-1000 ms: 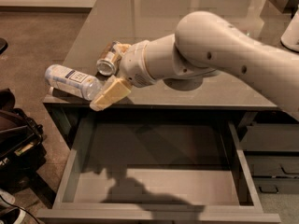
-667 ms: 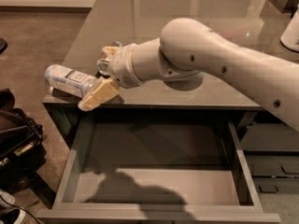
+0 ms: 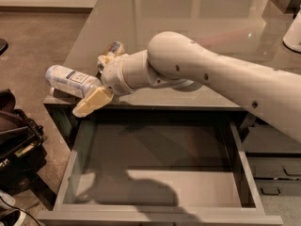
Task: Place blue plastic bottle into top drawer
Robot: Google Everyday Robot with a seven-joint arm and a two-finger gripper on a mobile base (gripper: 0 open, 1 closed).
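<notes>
The blue plastic bottle point(image 3: 69, 80) lies on its side at the desk's front left corner, its left end past the edge. My gripper point(image 3: 97, 82) is at the bottle's right end. One cream finger point(image 3: 91, 102) is in front of the bottle and the other point(image 3: 105, 60) is behind it, and they stand apart and open around it. The top drawer point(image 3: 188, 157) is pulled out below the desk edge, with nothing in it. The white arm reaches in from the right, across the desk.
A gold-brown can point(image 3: 115, 48) lies just behind the gripper on the desk point(image 3: 188, 27). A black bag point(image 3: 16, 142) sits on the floor to the left of the drawer. Narrower drawers point(image 3: 277, 173) stack at the right. A white object point(image 3: 294, 32) stands at the far right.
The arm has swung left, and the gripper has moved a little left and down at the bottle's right end. The bottle and the drawer have not moved.
</notes>
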